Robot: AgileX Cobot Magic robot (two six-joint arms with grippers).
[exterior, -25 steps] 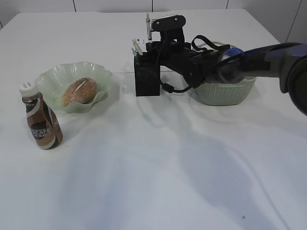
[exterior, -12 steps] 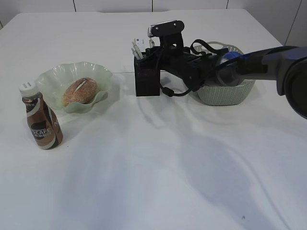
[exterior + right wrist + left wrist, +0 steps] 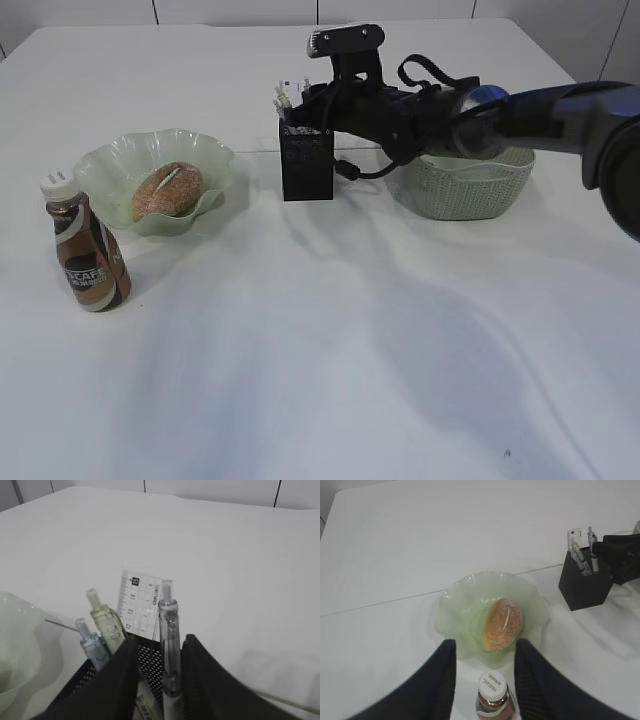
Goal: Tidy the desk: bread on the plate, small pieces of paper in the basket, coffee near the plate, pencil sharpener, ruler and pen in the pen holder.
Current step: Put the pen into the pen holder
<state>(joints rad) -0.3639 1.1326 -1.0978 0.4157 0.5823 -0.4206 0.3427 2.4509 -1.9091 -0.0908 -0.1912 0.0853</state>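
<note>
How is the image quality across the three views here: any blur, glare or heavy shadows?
Exterior view: even, soft lighting, faint arm shadows on the white table, bread sharp. Left wrist view: the left gripper looms dark and soft-edged, the coffee bottle cap slightly blurred. Right wrist view: the ruler print is readable, the near pen and the fingers soft; no glare.

Lighting was bright and even from above; my arm threw soft, diffuse shadows across the white table (image 3: 300, 380). My right wrist view was slightly soft, and my dark fingers (image 3: 120, 680) blurred up close.
</note>
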